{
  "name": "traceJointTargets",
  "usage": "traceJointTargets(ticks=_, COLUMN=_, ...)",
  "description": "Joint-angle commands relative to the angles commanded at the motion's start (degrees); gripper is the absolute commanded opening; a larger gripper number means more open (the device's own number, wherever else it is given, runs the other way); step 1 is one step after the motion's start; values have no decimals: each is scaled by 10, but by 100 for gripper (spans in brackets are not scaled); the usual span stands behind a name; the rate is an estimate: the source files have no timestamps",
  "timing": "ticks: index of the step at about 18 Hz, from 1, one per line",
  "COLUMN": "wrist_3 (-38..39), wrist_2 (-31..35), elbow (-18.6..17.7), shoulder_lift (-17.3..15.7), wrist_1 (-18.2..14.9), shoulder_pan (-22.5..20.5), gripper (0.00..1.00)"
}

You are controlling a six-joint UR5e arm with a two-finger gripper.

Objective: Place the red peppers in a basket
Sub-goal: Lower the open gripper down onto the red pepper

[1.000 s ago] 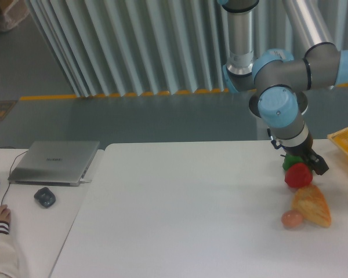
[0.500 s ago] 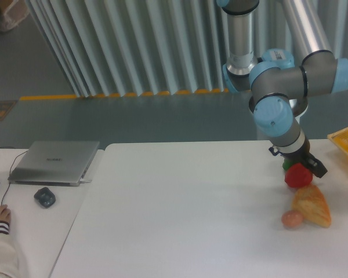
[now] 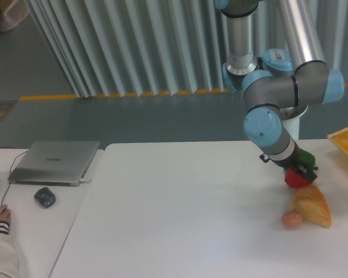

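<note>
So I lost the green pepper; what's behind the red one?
A good part of the green pepper shows just behind the red pepper. The gripper covers the rest, but its jaws are visible.

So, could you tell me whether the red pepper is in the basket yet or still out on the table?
Still out: the red pepper sits at the gripper, well left of the basket corner.

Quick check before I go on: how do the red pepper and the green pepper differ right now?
The red pepper sits under the tool and shows most of its front; the green pepper lies behind the arm, with a good part of it visible. The red pepper is nearer the bread wedge, the green one nearer the basket. Whether the tool grips the red pepper is unclear. Both rest on the white table.
</note>
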State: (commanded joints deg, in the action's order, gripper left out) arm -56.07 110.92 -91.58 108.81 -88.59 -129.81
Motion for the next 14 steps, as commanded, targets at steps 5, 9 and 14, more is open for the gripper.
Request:
traceJointTargets(ticks=5, wrist_3=2, wrist_2=4, elbow=-1, shoulder_lift=9, wrist_1=2, shoulder_pan=-6, gripper=100)
traceJointTargets(ticks=9, wrist_3=2, wrist_2=4, elbow=-1, shoulder_lift=13, wrist_1=2, shoulder_pan=-9, gripper=100)
traceJointTargets(ticks=14, wrist_3=2, wrist_2=11, elbow=-6, shoulder_lift=16, wrist_1=3, shoulder_pan=-11, gripper=100)
